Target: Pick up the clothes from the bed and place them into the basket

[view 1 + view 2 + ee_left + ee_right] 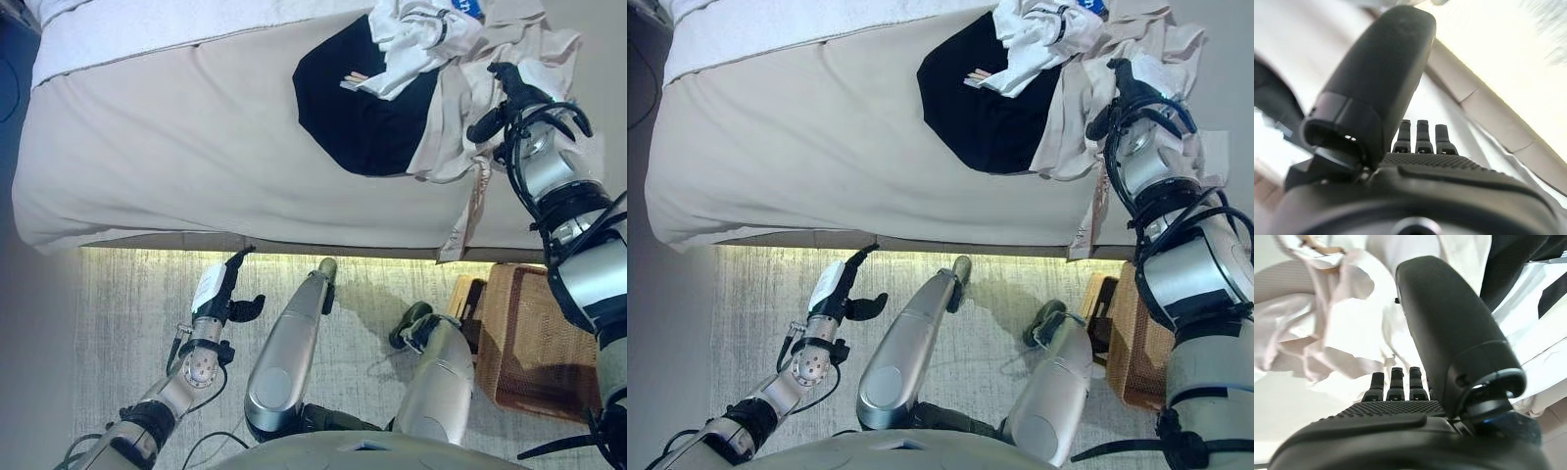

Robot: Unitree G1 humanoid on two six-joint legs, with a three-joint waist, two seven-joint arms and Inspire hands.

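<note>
Clothes lie in a heap at the far right of the bed [176, 147]: a black garment [362, 108], a white garment [421, 39] on top of it, and a pale beige garment [456, 117] that hangs over the bed's edge. My right hand [509, 93] is open just above the pale garment, and in the right wrist view [1449, 333] its fingers are straight over the pale cloth [1317, 342]. My left hand [223, 289] is open and empty, low by the bed's near edge. The wicker basket [534, 343] stands on the floor at the lower right.
A white blanket [147, 29] lies along the far side of the bed. A grey rug [137, 323] covers the floor between me and the bed. The basket stands beside the bed's right corner, below my right arm.
</note>
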